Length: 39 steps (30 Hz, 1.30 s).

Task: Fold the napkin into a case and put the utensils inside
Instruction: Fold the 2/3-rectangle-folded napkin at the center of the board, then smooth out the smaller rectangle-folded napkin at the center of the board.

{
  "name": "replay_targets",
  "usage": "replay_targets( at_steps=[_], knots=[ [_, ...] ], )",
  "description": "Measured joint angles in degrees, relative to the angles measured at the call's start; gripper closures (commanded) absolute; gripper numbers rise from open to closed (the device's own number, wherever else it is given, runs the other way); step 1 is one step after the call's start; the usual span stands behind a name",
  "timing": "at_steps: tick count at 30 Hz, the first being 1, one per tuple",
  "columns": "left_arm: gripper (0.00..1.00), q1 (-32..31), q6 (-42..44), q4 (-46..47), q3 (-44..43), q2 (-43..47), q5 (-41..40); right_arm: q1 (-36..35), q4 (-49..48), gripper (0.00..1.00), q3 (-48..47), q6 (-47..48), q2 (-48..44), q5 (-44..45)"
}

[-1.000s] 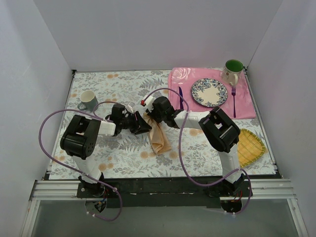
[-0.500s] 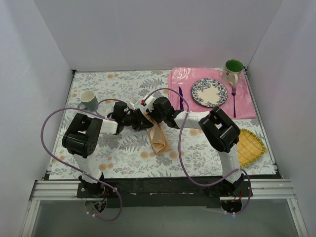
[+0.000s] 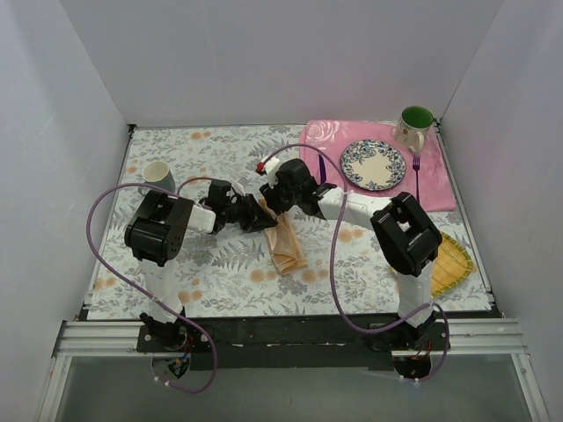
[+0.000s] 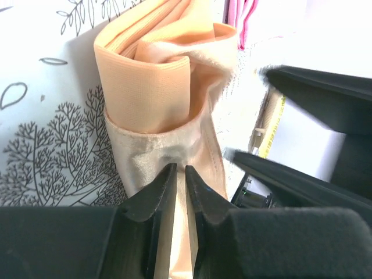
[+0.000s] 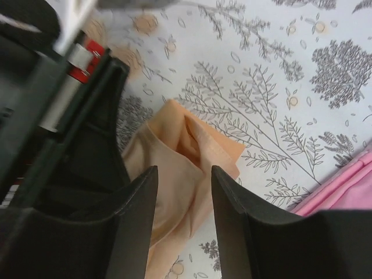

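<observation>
Two hands meet over the desk (image 3: 220,272), at the far end of a peach-orange napkin (image 3: 287,248) folded into a narrow strip. We see the left hand (image 4: 180,174) clenched on the napkin's edge, cloth pinched between its fingers. The right hand (image 5: 183,177) hangs released just above the folds, jaws apart. On the pink placemat (image 3: 318,141) at far right, the purple knife (image 3: 322,173) lies left of the plate (image 3: 373,164) and the fork (image 3: 416,180) right of it.
</observation>
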State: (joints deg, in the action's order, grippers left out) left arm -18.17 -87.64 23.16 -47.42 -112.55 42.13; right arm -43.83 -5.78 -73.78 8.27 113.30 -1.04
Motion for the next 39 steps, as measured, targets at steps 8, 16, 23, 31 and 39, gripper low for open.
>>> replay_targets(
  at_steps=[8,16,23,31,39],
  knots=[
    [0.85,0.0,1.05,-2.6,-1.57,-0.39,0.31,3.45,7.54,0.74,-2.62,-5.49,-8.13,-12.11],
    [0.84,0.07,1.79,-4.5,-2.45,-0.37,0.42,3.72,11.96,0.75,4.63,-10.36,-9.77,-22.1],
    [0.84,0.11,1.9,-5.18,-2.78,-0.37,0.44,2.05,13.68,0.76,13.16,-10.32,-11.65,-23.15],
    [0.83,0.11,2.25,-5.44,-2.89,-0.39,0.48,0.35,13.49,0.77,18.71,-9.35,-13.09,-23.52],
    [0.77,0.28,3.63,-5.05,-2.91,-0.28,1.42,1.75,11.3,0.76,20.04,-9.77,-13.18,-25.59]
  ],
)
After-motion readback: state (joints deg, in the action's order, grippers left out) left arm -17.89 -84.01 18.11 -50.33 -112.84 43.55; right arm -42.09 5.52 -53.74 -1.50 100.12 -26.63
